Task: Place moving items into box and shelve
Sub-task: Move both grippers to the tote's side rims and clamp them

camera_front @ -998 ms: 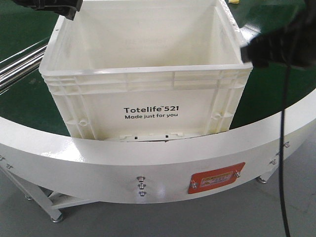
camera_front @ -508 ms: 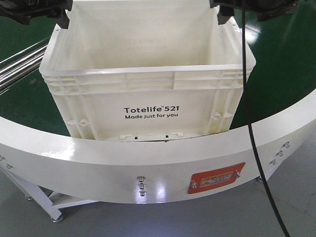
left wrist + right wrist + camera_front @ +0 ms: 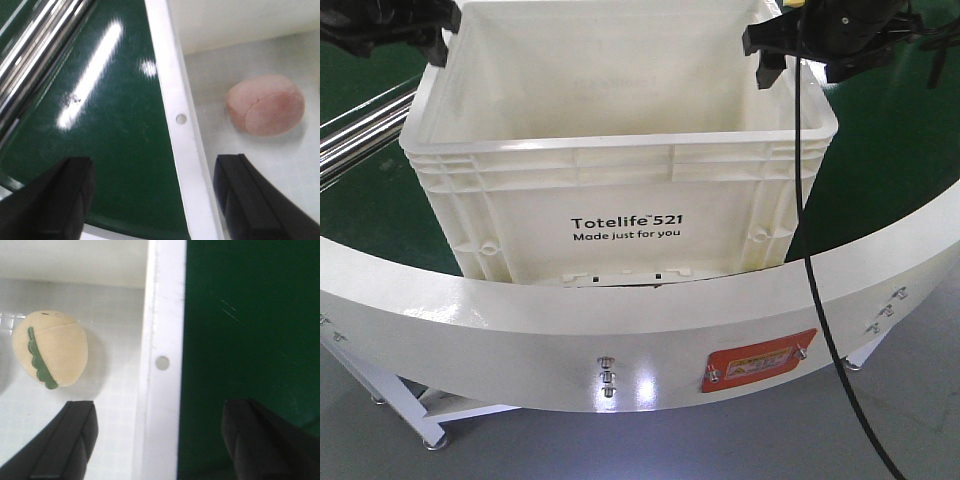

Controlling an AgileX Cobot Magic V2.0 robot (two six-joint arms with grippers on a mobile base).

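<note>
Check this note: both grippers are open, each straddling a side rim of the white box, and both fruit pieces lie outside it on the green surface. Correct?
Wrong place: the brownish piece and the yellow piece lie inside the box, as the wrist views show. The rest holds.

1. The left gripper (image 3: 152, 172) is spread wide and the box (image 3: 172, 95) rim runs between its fingers, so the wall blocks sideways travel.
2. Ahead of its inner finger lies the brownish piece (image 3: 265, 105). The outer finger has bare green surface (image 3: 110, 130).
3. The right gripper (image 3: 160, 412) straddles the rim likewise, with the yellow piece (image 3: 50, 347) ahead of its inner finger.
</note>
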